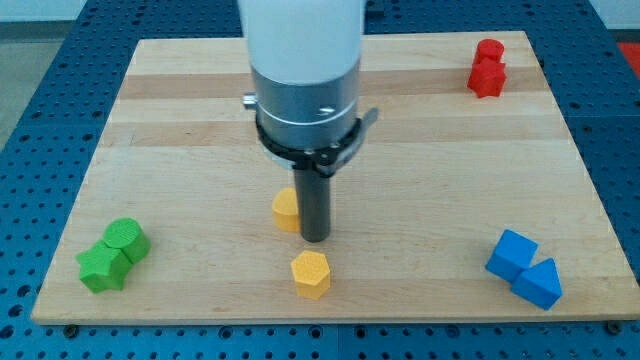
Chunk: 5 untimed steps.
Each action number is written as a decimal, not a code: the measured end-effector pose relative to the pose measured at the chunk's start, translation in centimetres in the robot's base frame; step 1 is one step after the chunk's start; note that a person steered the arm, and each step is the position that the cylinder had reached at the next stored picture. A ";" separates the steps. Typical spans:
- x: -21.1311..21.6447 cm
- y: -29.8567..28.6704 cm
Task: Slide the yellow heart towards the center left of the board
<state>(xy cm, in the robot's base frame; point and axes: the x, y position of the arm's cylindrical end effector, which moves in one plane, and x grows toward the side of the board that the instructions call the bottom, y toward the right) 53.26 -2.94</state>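
The yellow heart (285, 209) stands on the wooden board (180, 130), a little below the middle and left of centre. My tip (315, 238) is right against the heart's right side and partly hides it. The rod hangs from a large white and metal arm body that covers the board's upper middle. A yellow hexagon block (311, 274) sits just below the tip, apart from it.
Two green blocks (113, 254) sit together at the bottom left. Two blue blocks (524, 268) sit at the bottom right. Two red blocks (487, 67) sit at the top right corner.
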 end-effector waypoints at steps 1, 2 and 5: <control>-0.9 -2.5; -3.1 -4.9; -13.8 -11.5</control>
